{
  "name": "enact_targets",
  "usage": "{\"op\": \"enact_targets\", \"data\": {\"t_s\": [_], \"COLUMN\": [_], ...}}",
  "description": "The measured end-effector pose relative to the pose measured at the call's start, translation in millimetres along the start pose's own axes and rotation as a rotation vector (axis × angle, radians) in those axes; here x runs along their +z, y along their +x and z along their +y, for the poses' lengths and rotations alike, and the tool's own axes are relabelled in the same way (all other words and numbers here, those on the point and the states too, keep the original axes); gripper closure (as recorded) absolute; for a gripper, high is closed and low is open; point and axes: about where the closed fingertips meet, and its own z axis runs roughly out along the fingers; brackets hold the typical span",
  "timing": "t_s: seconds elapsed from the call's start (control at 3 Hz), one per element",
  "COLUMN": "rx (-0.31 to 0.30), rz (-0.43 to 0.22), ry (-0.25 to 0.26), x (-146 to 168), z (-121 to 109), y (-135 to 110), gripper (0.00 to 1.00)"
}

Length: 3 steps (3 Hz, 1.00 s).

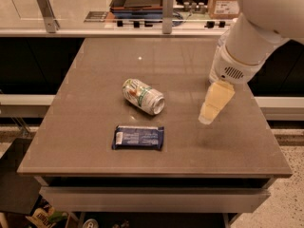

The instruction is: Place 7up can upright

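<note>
Camera view: the arm (247, 42) enters from the upper right and angles down and left over the table (90, 108). The gripper (209, 114) hangs above the surface, right of the 7up can (143, 96) and apart from it; its open or closed state cannot be determined. The can lies on its side near the table centre, with a dark-blue packet (138, 137) just nearer.

Gripper (208, 117) low at right (arm above)

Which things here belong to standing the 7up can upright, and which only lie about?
For the job: 7up can, on its side on the table; gripper, hovering right of the can.
Just lying about: dark-blue snack packet, nearer the camera than the can.
</note>
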Motion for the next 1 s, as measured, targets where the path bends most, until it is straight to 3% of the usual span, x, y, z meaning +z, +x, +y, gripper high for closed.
{"op": "enact_targets", "data": {"t_s": [0.33,0.67,1.0], "rx": [0.106,0.174,0.174], "rz": [0.020,-0.022,-0.022], "ry": [-0.064,-0.102,-0.103], "x": [33.5,31.9,31.9], "z": [-9.5,-22.1,-22.0], "y": [-16.2,-33.8,-33.9], "gripper": [0.00,0.00,0.00]}}
